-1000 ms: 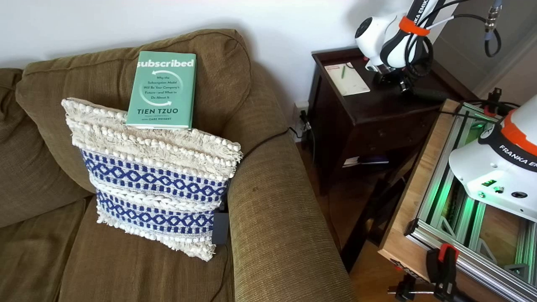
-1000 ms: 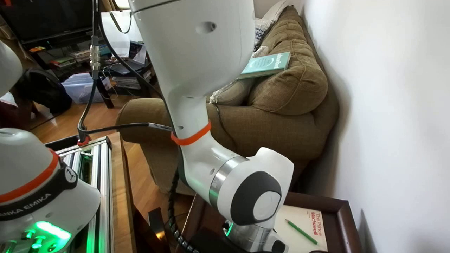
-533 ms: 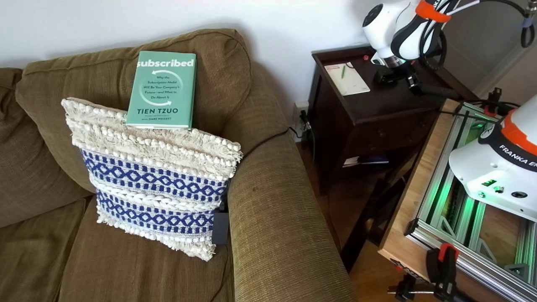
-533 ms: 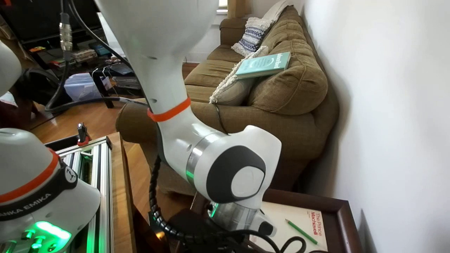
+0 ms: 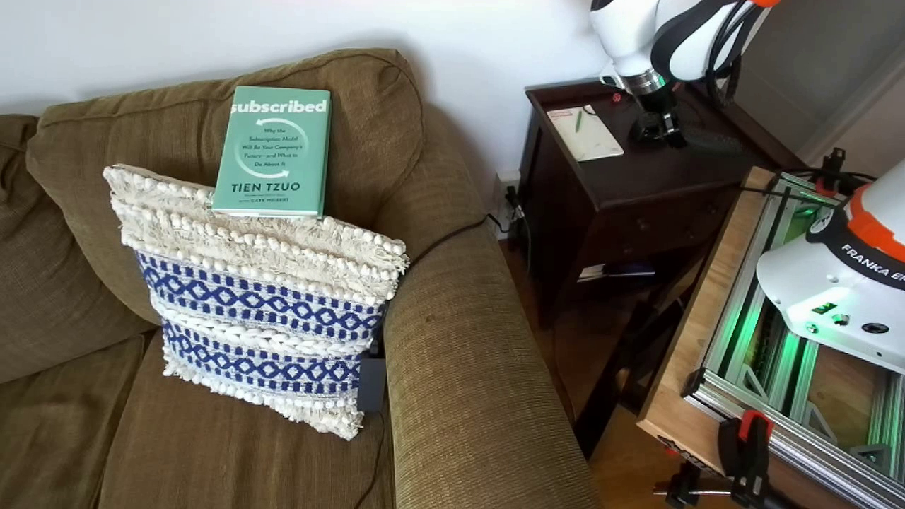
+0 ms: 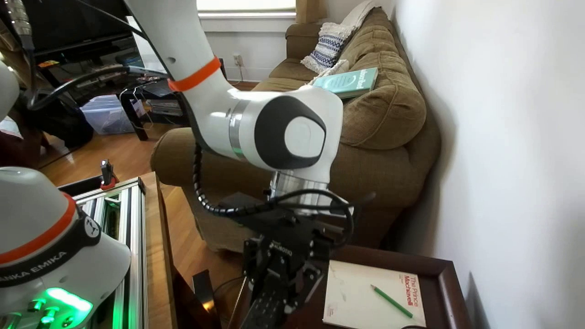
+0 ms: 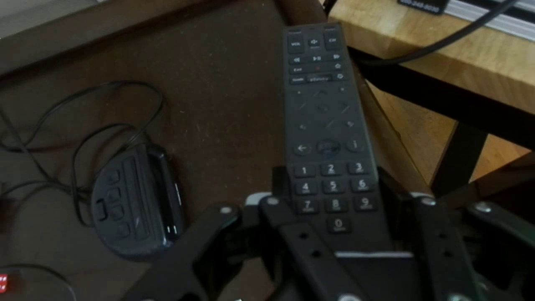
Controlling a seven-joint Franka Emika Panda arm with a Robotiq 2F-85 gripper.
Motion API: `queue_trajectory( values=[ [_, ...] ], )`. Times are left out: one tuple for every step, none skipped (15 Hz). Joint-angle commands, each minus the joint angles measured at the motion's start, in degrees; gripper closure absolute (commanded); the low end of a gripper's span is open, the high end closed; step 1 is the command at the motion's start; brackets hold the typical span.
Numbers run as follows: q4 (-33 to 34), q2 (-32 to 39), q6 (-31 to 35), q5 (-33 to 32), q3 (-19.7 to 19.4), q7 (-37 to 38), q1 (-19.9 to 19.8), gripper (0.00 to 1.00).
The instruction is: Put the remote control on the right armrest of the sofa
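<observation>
The remote control is long, slim and black. My gripper is shut on its number-key end, one finger against each long side, and the rest sticks out ahead. In both exterior views the gripper and remote are above the dark side table; the remote's far end is cut off by one picture's bottom edge. The olive-brown sofa has its right armrest facing the side table. Nothing lies on the visible top of this armrest except a thin cable.
The side table carries a pale book with a green pencil, and a black corded device. A patterned pillow and a green book rest on the sofa. The robot's wooden bench stands beside the table.
The arm has lifted and swung; its wrist is higher in both exterior views. The gripper with the remote has come into view in an exterior view. Sofa, book and pillow are unchanged.
</observation>
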Motion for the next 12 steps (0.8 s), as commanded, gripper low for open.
queue_trajectory(
  values=[
    [-1.18, -6.01, -7.68, 7.3, 3.62, 3.53, 5.22, 0.74],
    [-0.26, -6.66, -11.51, 10.57, 5.12, 4.84, 7.03, 0.74],
    [0.95, -6.92, -15.1, 13.67, 6.36, 5.93, 8.52, 0.74],
    [2.63, -7.04, -19.74, 16.99, 7.77, 7.26, 10.26, 0.74],
    [4.68, -6.68, -24.24, 19.88, 8.85, 8.8, 11.74, 0.74],
    [7.16, -6.12, -29.25, 23.05, 10.02, 10.35, 13.16, 0.74],
    [9.76, -5.16, -33.52, 25.7, 10.89, 12.13, 14.28, 0.74],
    [12.38, -4.3, -37.26, 28.48, 11.84, 13.73, 15.4, 0.74],
    [14.83, -3.25, -39.53, 30.76, 12.53, 15.2, 16.25, 0.74],
    [17.08, -2.25, -40.82, 32.92, 13.05, 16.51, 16.93, 0.74],
    [19.42, -1.13, -41.45, 35.39, 13.51, 17.71, 17.47, 0.74],
    [21.22, -0.16, -40.8, 37.47, 13.76, 18.67, 17.84, 0.74]
  ],
)
